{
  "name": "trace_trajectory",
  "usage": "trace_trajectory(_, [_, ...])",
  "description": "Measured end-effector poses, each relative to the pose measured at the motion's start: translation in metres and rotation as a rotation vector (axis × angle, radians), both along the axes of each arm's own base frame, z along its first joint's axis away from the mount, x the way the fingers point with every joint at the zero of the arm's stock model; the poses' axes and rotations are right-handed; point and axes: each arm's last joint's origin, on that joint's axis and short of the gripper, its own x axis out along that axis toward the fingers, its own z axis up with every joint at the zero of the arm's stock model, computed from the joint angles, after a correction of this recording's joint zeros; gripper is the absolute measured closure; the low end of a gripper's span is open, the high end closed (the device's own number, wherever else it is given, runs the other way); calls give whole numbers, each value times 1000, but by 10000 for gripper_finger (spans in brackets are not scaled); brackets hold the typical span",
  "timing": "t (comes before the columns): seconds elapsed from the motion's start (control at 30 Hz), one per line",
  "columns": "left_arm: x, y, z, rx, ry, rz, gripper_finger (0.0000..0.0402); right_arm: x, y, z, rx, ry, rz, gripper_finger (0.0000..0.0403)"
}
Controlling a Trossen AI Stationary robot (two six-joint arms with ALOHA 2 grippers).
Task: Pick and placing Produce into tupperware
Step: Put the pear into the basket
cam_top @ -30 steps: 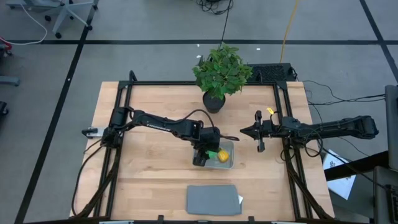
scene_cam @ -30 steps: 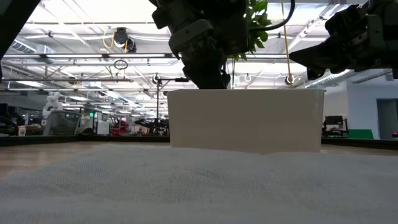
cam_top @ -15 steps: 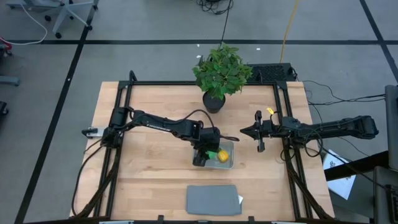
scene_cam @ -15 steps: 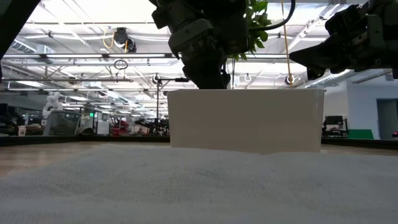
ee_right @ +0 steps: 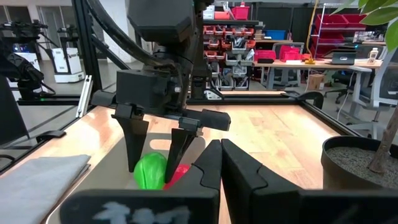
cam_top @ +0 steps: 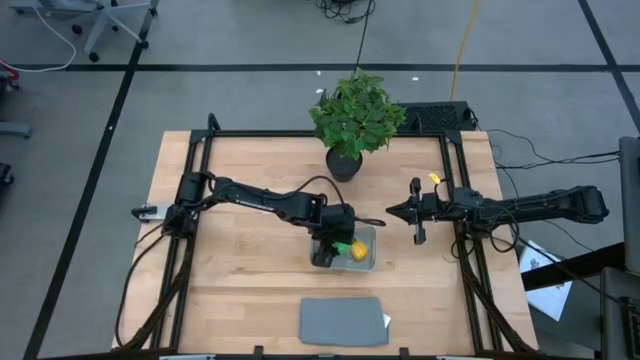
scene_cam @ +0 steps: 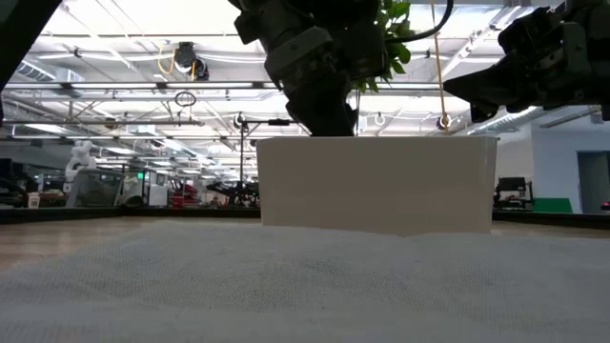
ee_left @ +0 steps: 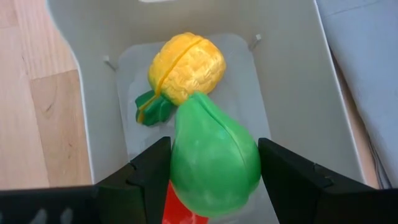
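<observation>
Shifted slightly since earlier low view: left gripper (ee_left: 211,180), clamped on green produce (ee_left: 214,163) over tupperware (ee_left: 292,93). Yellow piece (ee_left: 186,67) inside, red piece (ee_left: 180,202) beneath; hidden in low view. Right gripper (cam_top: 418,232) closed, 3 o'clock of tupperware.

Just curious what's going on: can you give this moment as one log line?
left gripper: over tub, green fruit between fingers | yellow fruit: in tub | right gripper: waiting beside tub

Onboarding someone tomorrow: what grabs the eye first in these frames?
The left gripper reaches into the tupperware mid-table, a green piece between its fingers, above a red piece and beside the yellow piece already inside. The leafy potted plant dominates the far edge; the right gripper hangs idle beside the container.
</observation>
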Motion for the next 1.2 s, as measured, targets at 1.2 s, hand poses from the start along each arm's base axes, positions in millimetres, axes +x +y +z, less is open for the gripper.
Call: trace_trajectory(1.2, [1, -5, 1, 45, -38, -103, 188, 0, 0, 0, 0, -1, 0, 403])
